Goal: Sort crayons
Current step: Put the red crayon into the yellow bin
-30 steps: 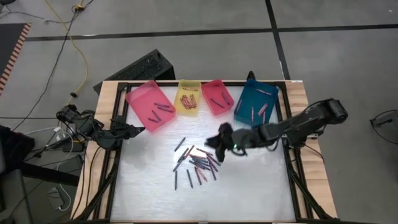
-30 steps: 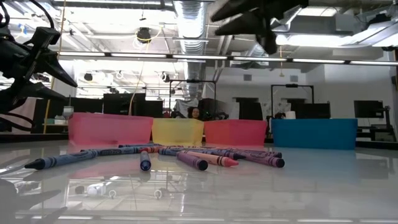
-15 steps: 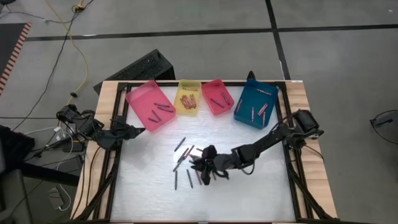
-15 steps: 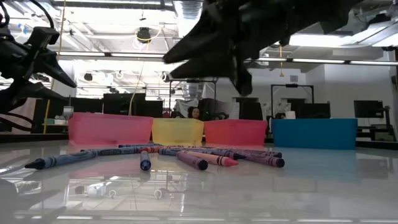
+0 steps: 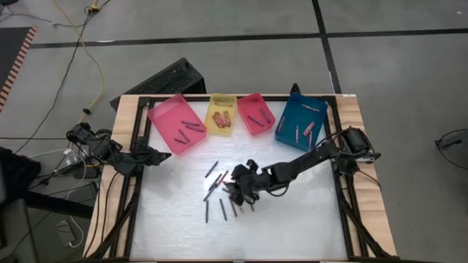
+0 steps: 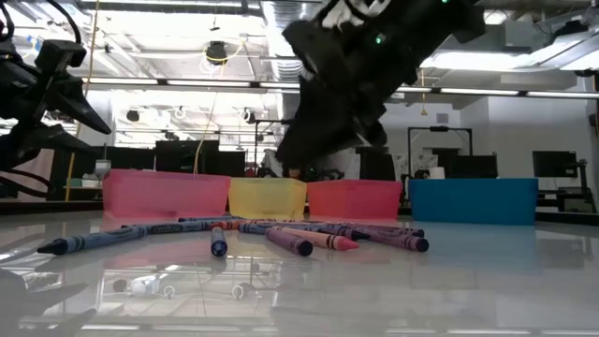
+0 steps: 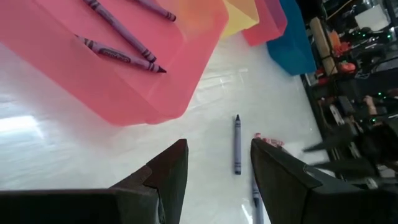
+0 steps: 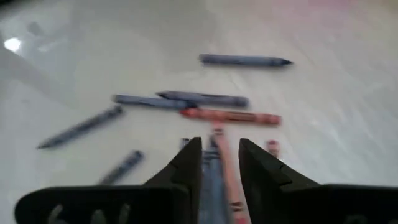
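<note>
We position the right gripper [image 5: 235,191] directly over the loose cluster of thin wax crayons [image 5: 219,196] on the white table [image 5: 292,226]. Its fingers stand parted and empty. One red crayon [image 8: 231,116] lies just ahead of the fingertips, long axis crosswise to the gap; a reddish crayon runs lengthwise between the fingers. The right arm is much nearer the cluster. The left gripper [image 7: 214,165], likewise parted and empty, waits beside the pink plastic tray [image 5: 162,115], which holds a few purple crayons. The yellow tray [image 5: 221,101] holds reddish crayons; the red tray [image 5: 247,101] holds two and the blue tray [image 5: 316,109] holds several.
</note>
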You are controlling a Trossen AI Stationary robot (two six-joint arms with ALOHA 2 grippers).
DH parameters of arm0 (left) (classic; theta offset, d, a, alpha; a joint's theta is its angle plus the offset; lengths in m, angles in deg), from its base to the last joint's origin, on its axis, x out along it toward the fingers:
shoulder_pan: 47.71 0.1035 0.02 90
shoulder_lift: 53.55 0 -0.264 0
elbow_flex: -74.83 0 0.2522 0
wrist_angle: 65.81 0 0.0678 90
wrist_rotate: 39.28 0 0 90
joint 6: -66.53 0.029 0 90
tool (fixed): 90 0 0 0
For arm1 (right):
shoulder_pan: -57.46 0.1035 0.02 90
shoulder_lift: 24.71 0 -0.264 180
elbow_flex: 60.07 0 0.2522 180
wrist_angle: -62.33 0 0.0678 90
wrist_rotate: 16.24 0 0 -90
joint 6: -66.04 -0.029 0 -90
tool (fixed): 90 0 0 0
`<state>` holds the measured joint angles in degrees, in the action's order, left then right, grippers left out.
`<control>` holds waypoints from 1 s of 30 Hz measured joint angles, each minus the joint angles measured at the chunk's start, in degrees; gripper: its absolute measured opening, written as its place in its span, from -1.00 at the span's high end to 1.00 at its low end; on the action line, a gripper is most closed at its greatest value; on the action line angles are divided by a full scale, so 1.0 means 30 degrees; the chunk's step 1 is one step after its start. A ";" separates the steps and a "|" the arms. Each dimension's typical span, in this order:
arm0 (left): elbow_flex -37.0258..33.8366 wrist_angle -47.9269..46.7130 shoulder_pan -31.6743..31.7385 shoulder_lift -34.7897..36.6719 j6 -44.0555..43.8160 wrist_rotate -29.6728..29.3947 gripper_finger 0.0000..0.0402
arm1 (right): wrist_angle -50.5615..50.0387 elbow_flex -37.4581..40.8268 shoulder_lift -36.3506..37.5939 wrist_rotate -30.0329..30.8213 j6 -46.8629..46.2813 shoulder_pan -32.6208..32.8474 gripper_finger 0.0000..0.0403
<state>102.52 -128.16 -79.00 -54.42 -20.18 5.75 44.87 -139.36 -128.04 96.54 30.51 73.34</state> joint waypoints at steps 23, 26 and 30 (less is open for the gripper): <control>-0.0002 0.0004 0.0000 0.0000 -0.0387 -0.0308 0.18 | -0.2369 -0.0075 -0.0036 0.1989 0.1022 -0.0433 0.47; -0.0004 0.0004 0.0000 0.0000 -0.0387 -0.0486 0.18 | -0.2561 -0.0067 -0.0036 0.2514 0.1070 -0.0438 0.47; 0.0002 -0.0003 0.0000 0.0000 -0.0387 -0.0730 0.18 | -0.2649 -0.0060 -0.0044 0.2713 0.1063 -0.0437 0.47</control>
<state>102.53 -128.17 -79.00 -54.42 -21.34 3.56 36.92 -139.54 -128.17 104.68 33.70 72.03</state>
